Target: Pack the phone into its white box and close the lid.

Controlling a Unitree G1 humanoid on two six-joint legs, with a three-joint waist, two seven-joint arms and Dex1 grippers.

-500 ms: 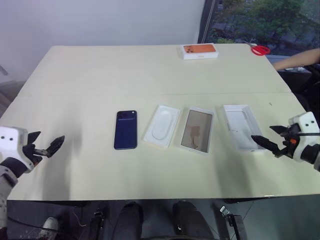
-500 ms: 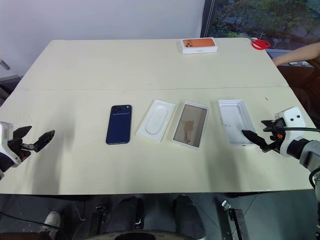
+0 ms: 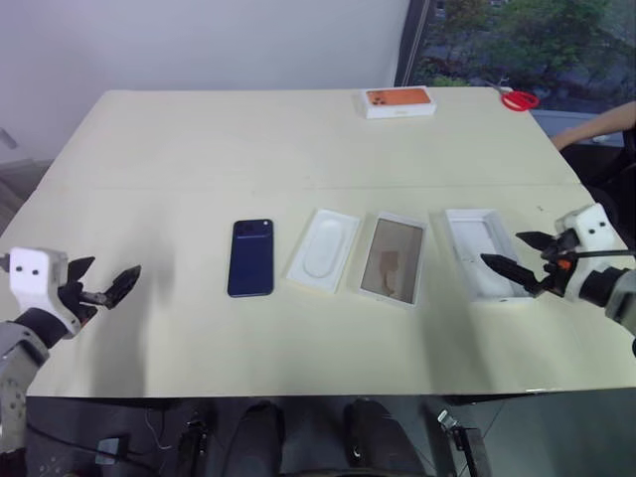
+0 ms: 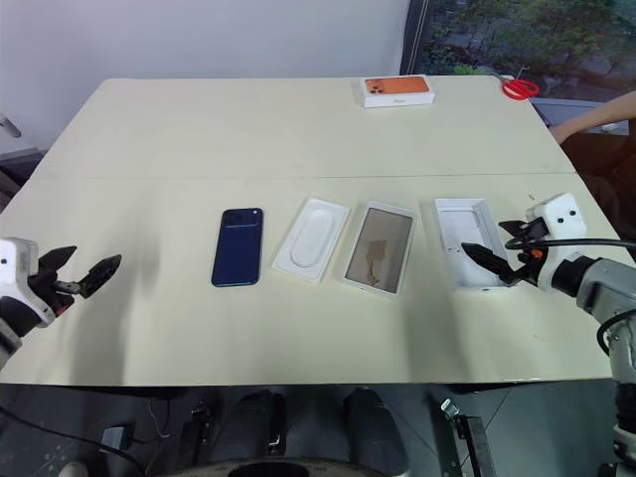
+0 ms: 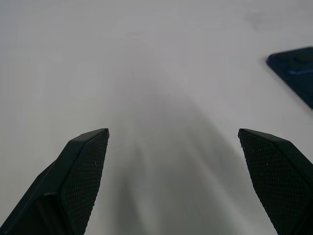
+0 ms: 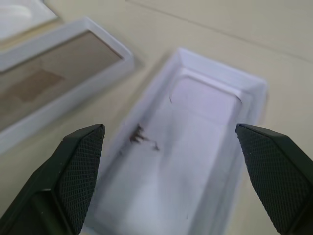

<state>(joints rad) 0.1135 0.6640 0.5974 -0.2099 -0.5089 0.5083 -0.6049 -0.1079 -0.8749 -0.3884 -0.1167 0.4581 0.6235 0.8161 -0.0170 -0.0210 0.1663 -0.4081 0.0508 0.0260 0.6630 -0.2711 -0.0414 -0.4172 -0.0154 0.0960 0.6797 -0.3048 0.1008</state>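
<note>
The dark navy phone (image 3: 250,257) lies flat on the cream table, left of centre. To its right lies a white insert (image 3: 323,249) with an oval hollow. Beside that sits the white box (image 3: 393,257) with its brownish floor, then the lid (image 3: 477,251), white inside facing up. My right gripper (image 3: 502,248) is open and hovers over the lid's right edge; in the right wrist view, the lid (image 6: 195,147) lies between its fingers (image 6: 73,171). My left gripper (image 3: 114,265) is open near the table's left front edge, well left of the phone (image 5: 296,73).
An orange-topped box (image 3: 397,100) stands at the far edge of the table, with red scissors (image 3: 517,98) to its right. A person's arm (image 3: 596,124) rests at the far right. A seam (image 3: 298,186) crosses the table behind the row of parts.
My right gripper has moved left and slightly up, so its lower finger now reaches over the lid. The left gripper has shifted a little toward the phone.
</note>
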